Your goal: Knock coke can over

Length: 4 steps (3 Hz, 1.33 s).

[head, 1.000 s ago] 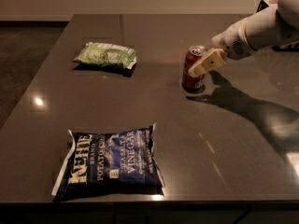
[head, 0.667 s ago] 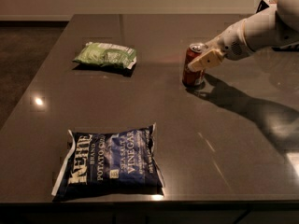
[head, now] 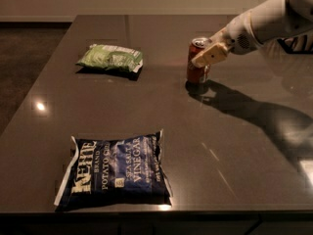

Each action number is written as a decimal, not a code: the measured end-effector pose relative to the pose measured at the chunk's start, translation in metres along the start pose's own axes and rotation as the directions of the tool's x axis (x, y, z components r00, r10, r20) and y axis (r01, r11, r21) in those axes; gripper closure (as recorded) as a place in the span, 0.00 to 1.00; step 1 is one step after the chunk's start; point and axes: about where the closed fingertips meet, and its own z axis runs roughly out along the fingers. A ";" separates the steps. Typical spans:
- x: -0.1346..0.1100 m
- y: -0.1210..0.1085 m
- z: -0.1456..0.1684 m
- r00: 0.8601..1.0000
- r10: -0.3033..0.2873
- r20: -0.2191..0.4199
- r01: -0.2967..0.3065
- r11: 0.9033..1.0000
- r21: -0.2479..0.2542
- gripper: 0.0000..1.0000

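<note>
Gripper on the white arm, reaching in from the right and lying against the upper right side of the red can, one tan pad crossing just below its rim. Standing upright or nearly so on the far right part of the dark bench. Jaws clenched or released: cannot tell. Lying well apart to the left, a green bag; resting near the front edge, a blue chip bag.

We see a bulky, rounded white arm narrowing to a tan, blocky gripper at the scene's far right.
</note>
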 end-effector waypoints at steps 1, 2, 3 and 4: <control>-0.018 0.007 -0.009 0.994 -0.048 -0.102 0.048 0.999 -0.008 1.00; -0.025 0.021 -0.006 0.953 -0.118 -0.279 0.112 0.993 -0.038 1.00; -0.026 0.035 -0.001 0.883 -0.190 -0.429 0.172 0.982 -0.080 1.00; -0.024 0.044 0.004 0.819 -0.241 -0.521 0.209 0.970 -0.122 0.82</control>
